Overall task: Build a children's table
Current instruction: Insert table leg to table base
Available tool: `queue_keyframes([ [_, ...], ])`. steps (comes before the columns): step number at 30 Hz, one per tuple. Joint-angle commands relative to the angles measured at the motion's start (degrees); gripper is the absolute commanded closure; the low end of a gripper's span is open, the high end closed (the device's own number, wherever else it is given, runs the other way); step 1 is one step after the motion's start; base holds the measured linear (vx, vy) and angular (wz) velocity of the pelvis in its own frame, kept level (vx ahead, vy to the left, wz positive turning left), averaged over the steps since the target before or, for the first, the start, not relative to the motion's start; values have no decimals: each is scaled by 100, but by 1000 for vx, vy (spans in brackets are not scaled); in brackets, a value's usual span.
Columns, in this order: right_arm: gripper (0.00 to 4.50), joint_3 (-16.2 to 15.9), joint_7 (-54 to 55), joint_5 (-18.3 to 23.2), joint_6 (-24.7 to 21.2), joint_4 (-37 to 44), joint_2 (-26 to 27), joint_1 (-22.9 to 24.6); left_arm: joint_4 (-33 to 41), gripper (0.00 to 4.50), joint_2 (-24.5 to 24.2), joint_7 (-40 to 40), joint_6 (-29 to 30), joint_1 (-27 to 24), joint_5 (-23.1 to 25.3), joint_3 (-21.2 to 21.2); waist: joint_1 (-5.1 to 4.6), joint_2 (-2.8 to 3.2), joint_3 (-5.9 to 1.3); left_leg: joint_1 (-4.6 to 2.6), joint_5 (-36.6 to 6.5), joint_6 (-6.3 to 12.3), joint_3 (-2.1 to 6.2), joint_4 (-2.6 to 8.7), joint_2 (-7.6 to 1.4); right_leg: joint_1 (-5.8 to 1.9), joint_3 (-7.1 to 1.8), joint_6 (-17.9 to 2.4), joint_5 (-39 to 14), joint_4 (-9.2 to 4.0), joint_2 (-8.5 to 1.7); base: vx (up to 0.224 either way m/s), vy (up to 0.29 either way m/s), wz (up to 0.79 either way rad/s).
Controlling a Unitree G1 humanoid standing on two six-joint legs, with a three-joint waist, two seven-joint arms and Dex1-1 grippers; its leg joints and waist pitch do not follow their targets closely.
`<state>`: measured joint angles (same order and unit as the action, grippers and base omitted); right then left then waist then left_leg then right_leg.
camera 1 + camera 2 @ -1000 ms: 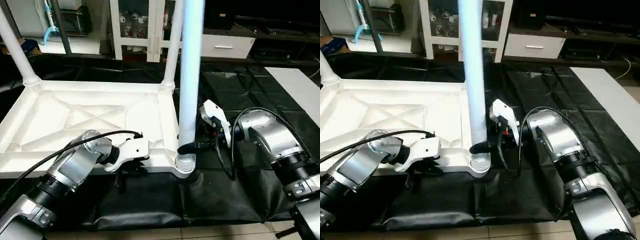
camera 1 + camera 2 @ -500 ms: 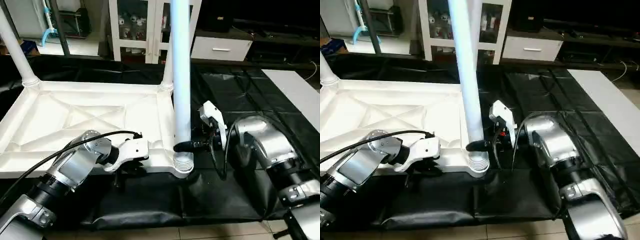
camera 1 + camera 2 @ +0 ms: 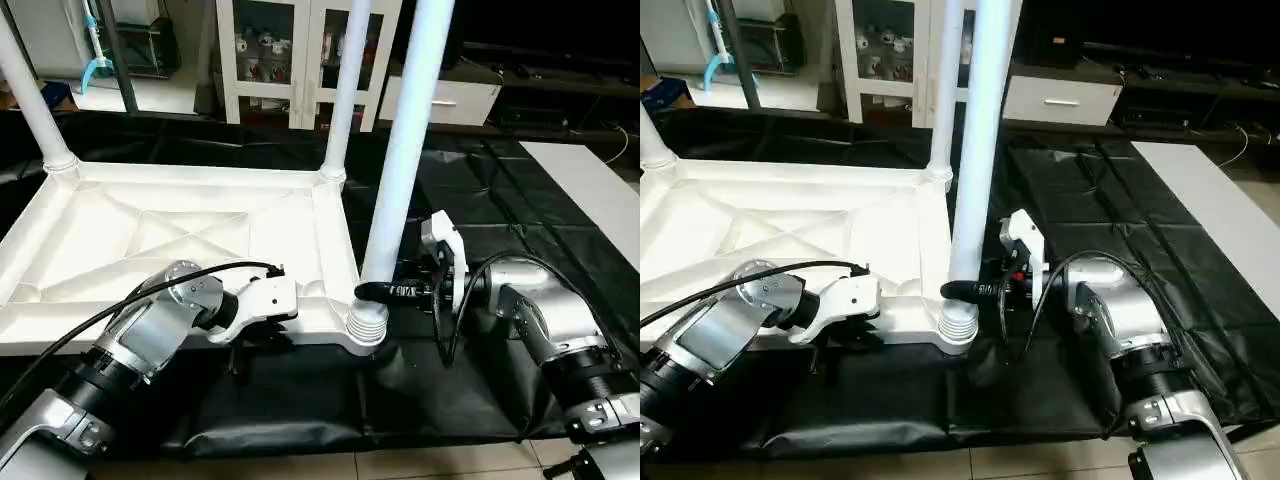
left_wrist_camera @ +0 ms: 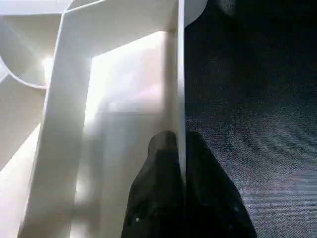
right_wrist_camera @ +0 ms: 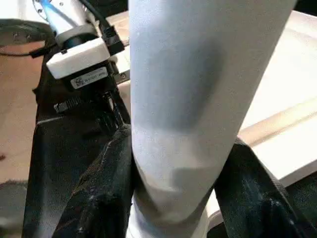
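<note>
I'm pinning the top (image 3: 180,235), lying underside up, by its near rim with the left gripper (image 4: 179,148). The right gripper (image 3: 385,291) is clamping the leg (image 3: 400,170) just above its near-right socket (image 3: 366,326); its axis is leaning right.

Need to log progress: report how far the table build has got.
Done: two far legs stand in the top's corner sockets. In hand: right gripper clamps a third leg, tilted, at the near socket; left gripper pinches the top's rim. Left: seating it, and the fourth leg.
</note>
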<state>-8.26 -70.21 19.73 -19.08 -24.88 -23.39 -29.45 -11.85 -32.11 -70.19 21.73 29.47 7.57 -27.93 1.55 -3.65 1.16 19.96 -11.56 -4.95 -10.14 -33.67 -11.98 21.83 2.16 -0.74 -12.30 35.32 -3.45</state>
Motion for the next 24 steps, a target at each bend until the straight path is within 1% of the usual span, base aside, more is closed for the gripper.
queue_keyframes([
  [1,267,-19,367,-346,25,-164,-116,202,-47,450,-3,-25,54,-92,32,-118,6,43,-187,-28,-1115,67,27,420,-156,-161,-218,-1188,-981,-427,-381,0,0,0],
  [4,267,-148,226,-440,215,101,-186,318,-39,450,-8,-27,59,-98,39,-124,4,46,-182,-34,-1185,60,29,426,-160,-153,-216,-1155,-1087,-441,-383,0,0,0],
  [5,267,-189,186,-462,329,336,-194,389,-35,450,-6,-26,64,-100,43,-128,13,38,-186,-38,-1142,67,26,421,-165,-155,-221,-1137,-1017,-435,-385,0,0,0],
  [7,267,-166,286,-496,479,469,-154,413,-36,450,-1,-19,63,-105,43,-127,5,34,-189,-20,-1058,85,29,424,-158,-162,-219,-1132,-902,-419,-377,0,0,0],
  [9,267,-162,307,-496,548,509,-142,419,-30,450,-2,-18,66,-110,44,-129,-4,35,-181,-22,-1102,91,27,426,-156,-151,-217,-1133,-984,-431,-376,0,0,0],
  [12,267,-193,293,-563,929,683,-137,463,-12,450,-4,-23,73,-123,42,-134,-3,48,-168,-30,-1247,71,29,434,-163,-136,-227,-1096,-1188,-458,-386,0,0,0],
  [13,267,-193,293,-563,929,683,-137,463,-12,450,-4,-23,73,-123,42,-134,-3,48,-168,-30,-1247,71,29,434,-163,-136,-227,-1096,-1188,-458,-386,0,0,0],
  [14,267,-210,272,-591,1034,756,-149,482,-2,450,-4,-24,78,-129,42,-137,-14,46,-162,-18,-1305,59,40,447,-159,-142,-224,-1057,-1271,-461,-379,0,0,0],
  [15,267,-246,258,-638,1095,787,-177,494,10,450,-3,-25,85,-136,41,-139,-20,53,-166,-22,-1307,59,41,445,-159,-137,-225,-1052,-1265,-462,-381,0,0,0],
  [16,267,-246,258,-638,1095,787,-177,494,10,450,-3,-25,85,-136,41,-139,-24,49,-165,-24,-1312,64,39,445,-158,-133,-224,-1054,-1262,-464,-376,0,0,0],
  [17,267,-359,234,-754,1179,848,-258,533,25,450,-13,-34,85,-150,46,-146,-26,64,-163,-27,-1324,66,41,445,-159,-132,-225,-1065,-1261,-465,-379,0,0,0],
  [18,267,-362,231,-755,1179,850,-260,534,25,450,-13,-35,85,-150,46,-146,-25,61,-162,-31,-1324,68,39,446,-163,-130,-224,-1064,-1246,-467,-375,0,0,0],
  [19,267,-431,166,-787,1188,881,-299,560,9,450,-16,-41,73,-144,49,-148,-24,62,-167,-34,-1289,81,36,441,-163,-133,-228,-1087,-1163,-459,-377,0,0,0],
  [20,267,-462,141,-806,1198,897,-318,578,6,450,-18,-42,70,-144,51,-150,-27,59,-165,-21,-1251,93,37,442,-161,-140,-227,-1102,-1093,-450,-370,0,0,0],
  [24,267,-566,47,-843,1214,1018,-360,713,11,450,-19,-45,69,-150,55,-158,-26,60,-168,-22,-1226,116,34,440,-159,-145,-229,-1108,-1022,-447,-372,0,0,0],
])
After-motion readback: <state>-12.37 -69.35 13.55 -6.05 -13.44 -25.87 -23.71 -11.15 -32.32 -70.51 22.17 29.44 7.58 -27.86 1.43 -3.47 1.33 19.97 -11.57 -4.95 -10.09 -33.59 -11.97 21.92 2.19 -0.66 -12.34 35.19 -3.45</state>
